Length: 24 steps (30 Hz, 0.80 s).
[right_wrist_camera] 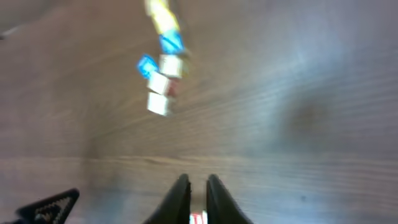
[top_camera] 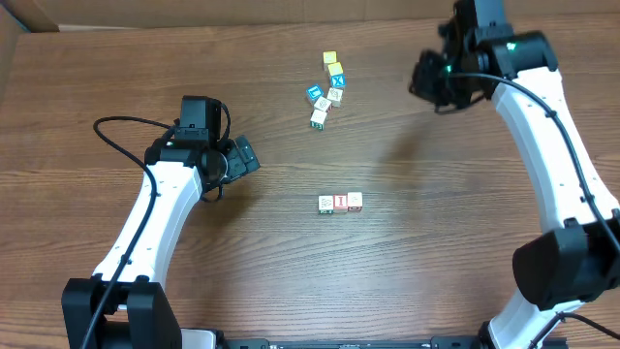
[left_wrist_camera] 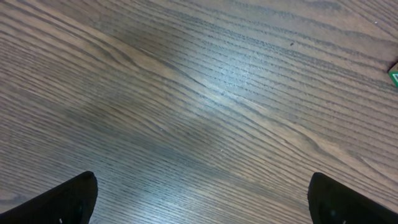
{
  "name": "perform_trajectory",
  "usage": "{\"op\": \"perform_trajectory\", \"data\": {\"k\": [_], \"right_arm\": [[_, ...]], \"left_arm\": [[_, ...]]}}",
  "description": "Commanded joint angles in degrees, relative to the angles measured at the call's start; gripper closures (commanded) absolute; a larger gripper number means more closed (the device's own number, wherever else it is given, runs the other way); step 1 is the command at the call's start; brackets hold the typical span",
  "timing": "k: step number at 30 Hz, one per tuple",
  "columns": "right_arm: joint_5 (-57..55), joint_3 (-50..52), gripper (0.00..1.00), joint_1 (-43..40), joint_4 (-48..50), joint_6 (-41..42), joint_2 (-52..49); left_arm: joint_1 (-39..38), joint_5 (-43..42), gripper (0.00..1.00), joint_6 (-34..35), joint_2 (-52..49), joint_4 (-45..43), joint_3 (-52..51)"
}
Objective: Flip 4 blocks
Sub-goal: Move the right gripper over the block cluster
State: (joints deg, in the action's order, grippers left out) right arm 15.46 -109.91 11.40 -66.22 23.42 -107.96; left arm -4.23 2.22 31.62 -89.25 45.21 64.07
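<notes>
three blocks [top_camera: 340, 203] sit in a tight row at the middle of the table [top_camera: 465, 252], touching side to side, pale faces with red marks upward. i read these as the ones already flipped and set aside, so one of the four is left to do. the loose cluster [top_camera: 327, 92] lies well apart from the row, toward the far edge. it holds yellow and blue cubes mixed with a few pale ones [top_camera: 323, 104], and the fourth block should come from those.

my right gripper [right_wrist_camera: 194, 193] hangs above the table to the right of the cluster, fingers drawn nearly together. its own view is blurred. a scrap of red and white shows low between the fingers, but it is a block of the row on the table. my left gripper [left_wrist_camera: 202, 202] is spread wide over bare wood, left of the row, holding nothing.
</notes>
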Motion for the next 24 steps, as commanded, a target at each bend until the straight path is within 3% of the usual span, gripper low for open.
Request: {"op": "perform_trajectory", "data": {"k": [1, 3, 6, 11, 24], "right_arm": [[-4.79, -4.66, 0.79, 3.91, 0.39, -1.16, 0.48], [-6.40, -4.70, 0.60, 6.32, 2.23, -1.16, 0.46], [-9.88, -4.57, 0.39, 9.84, 4.31, -1.09, -0.74], [-17.00, -4.52, 0.15, 14.84, 8.22, -0.94, -6.16], [-15.34, -4.50, 0.12, 18.56, 15.04, 3.58, -23.85]], "left_arm": [[0.13, 0.79, 0.00, 0.31, 0.13, -0.04, 0.48], [0.13, 0.79, 0.00, 0.31, 0.13, -0.04, 0.48], [0.13, 0.79, 0.00, 0.31, 0.13, -0.04, 0.48], [0.13, 0.79, 0.00, 0.31, 0.13, -0.04, 0.48], [0.13, 0.79, 0.00, 0.31, 0.13, -0.04, 0.48]]}}
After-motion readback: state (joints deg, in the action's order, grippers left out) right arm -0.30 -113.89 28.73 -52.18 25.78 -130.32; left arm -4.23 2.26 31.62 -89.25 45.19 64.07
